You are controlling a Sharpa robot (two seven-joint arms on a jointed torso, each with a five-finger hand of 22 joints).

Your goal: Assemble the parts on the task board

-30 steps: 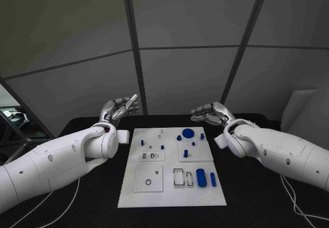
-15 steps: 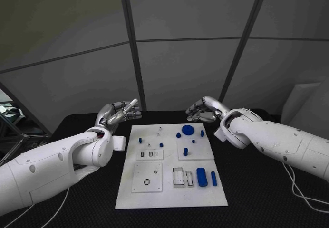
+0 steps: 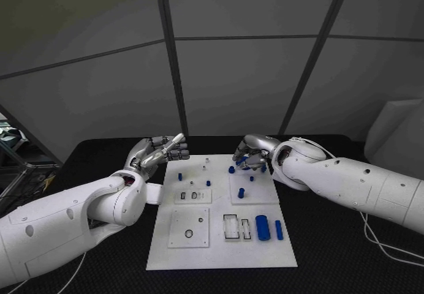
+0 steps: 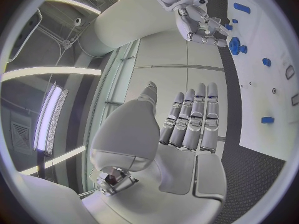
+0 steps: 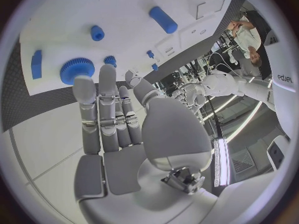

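Observation:
The white task board (image 3: 221, 245) lies in the middle of the black table. Blue parts sit on it: a toothed round part (image 5: 76, 70) at its far edge, small pegs (image 3: 208, 182), a thick cylinder (image 3: 262, 227) and a thin bar (image 3: 278, 229). My right hand (image 3: 250, 153) hovers over the board's far edge, right above the round part (image 4: 234, 46), fingers stretched toward it and holding nothing. Beyond the board's far left corner my left hand (image 3: 159, 150) is raised off the table, its fingers (image 4: 193, 114) straight and empty.
Pale square insert plates (image 3: 191, 228) with slots and holes lie on the board's left and middle. Black table surface (image 3: 353, 245) runs around the board on both sides. Grey wall panels stand just behind the table.
My right hand has come down and inward from beyond the board to above the round part. My left hand has shifted slightly toward the board's corner. The head camera has also tilted.

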